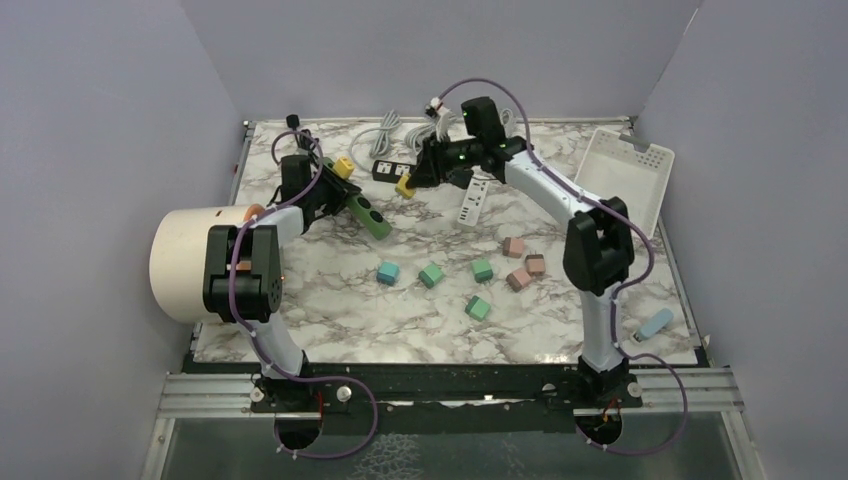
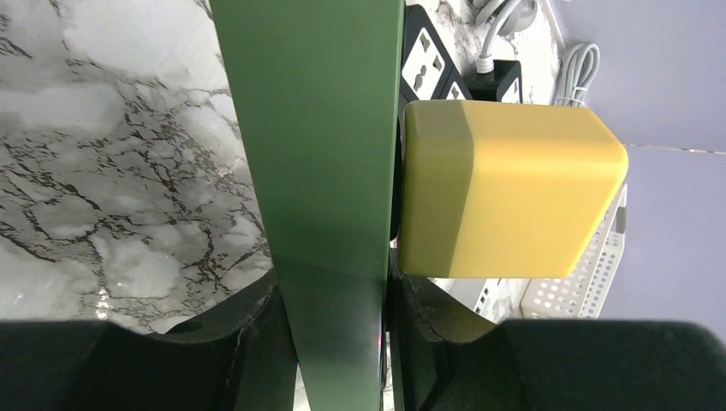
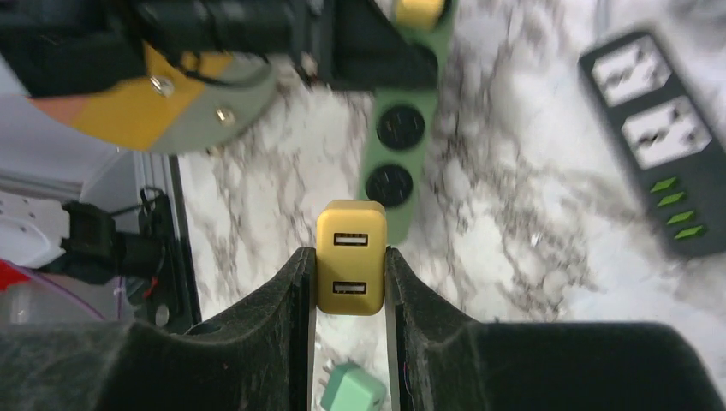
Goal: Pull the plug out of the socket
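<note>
While the left gripper (image 2: 330, 295) is clamped on the green power strip (image 2: 317, 128) near the far-left corner of the worktop (image 1: 330, 300), the right gripper (image 3: 349, 282) is closed on the sides of a yellow USB plug (image 3: 351, 257), toward the middle of the far edge. That plug is apart from the strip, two of whose sockets (image 3: 400, 128) face up unoccupied. A second yellow plug (image 2: 505, 188) sits on the strip just beside the left gripper.

Four teal plug adapters (image 1: 431, 274) lie scattered mid-counter, three pinkish ones (image 1: 518, 279) just right of them. A white power strip (image 1: 474, 202) lies farther back. A white perforated basket (image 1: 640, 155) leans at the far right corner.
</note>
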